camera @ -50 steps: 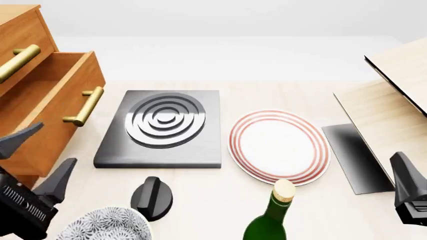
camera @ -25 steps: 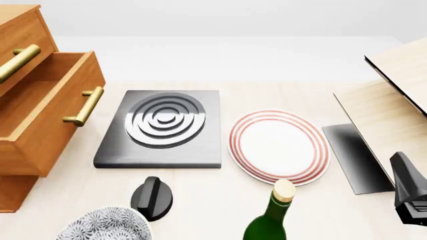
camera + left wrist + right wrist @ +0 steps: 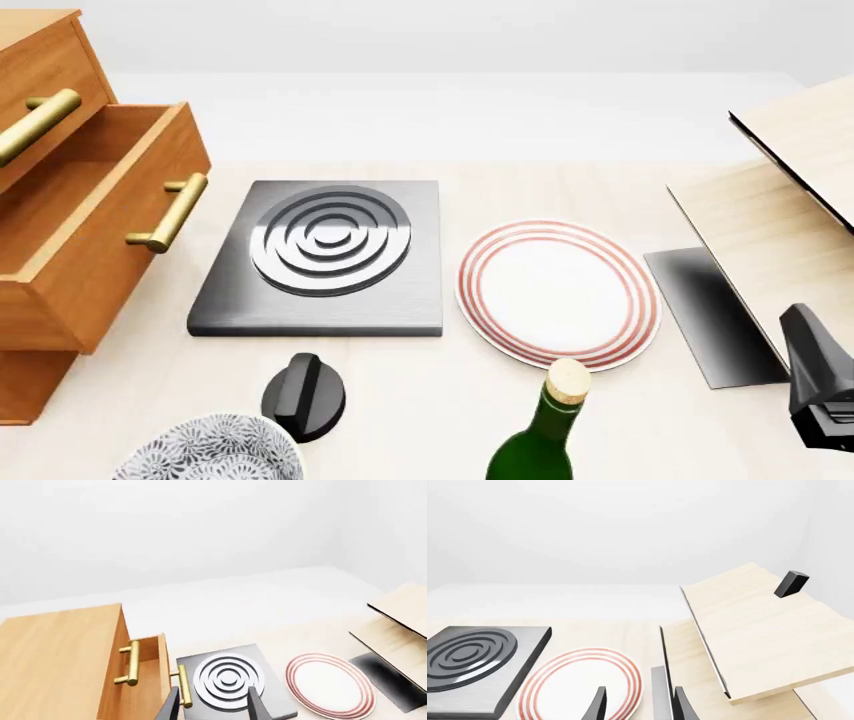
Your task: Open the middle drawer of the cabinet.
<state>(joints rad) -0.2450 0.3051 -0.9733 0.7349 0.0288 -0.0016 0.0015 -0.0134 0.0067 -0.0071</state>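
Observation:
The cabinet (image 3: 34,60) stands at the left edge of the front view. Its middle drawer (image 3: 100,215) is pulled well out over the table, its brass handle (image 3: 168,212) facing right. The top drawer's handle (image 3: 35,124) sits above it, that drawer closed. The left gripper (image 3: 213,710) is out of the front view. In its wrist view it is open and empty, high above the cabinet (image 3: 60,660) and the pulled-out drawer (image 3: 152,680). The right gripper (image 3: 639,707) is open and empty; a dark part of it (image 3: 817,385) shows at the front right.
A dark hob plate (image 3: 320,250) lies right of the drawer, then a red-ringed plate (image 3: 558,290). A black knob (image 3: 304,395), a patterned bowl (image 3: 207,450) and a green bottle (image 3: 541,445) stand at the near edge. Pale slanted boards (image 3: 787,200) and a dark slab (image 3: 701,310) stand at the right.
The left gripper, one second ago at the lower left below the open drawer, has left the front view. The drawer stays open. The right arm has not moved.

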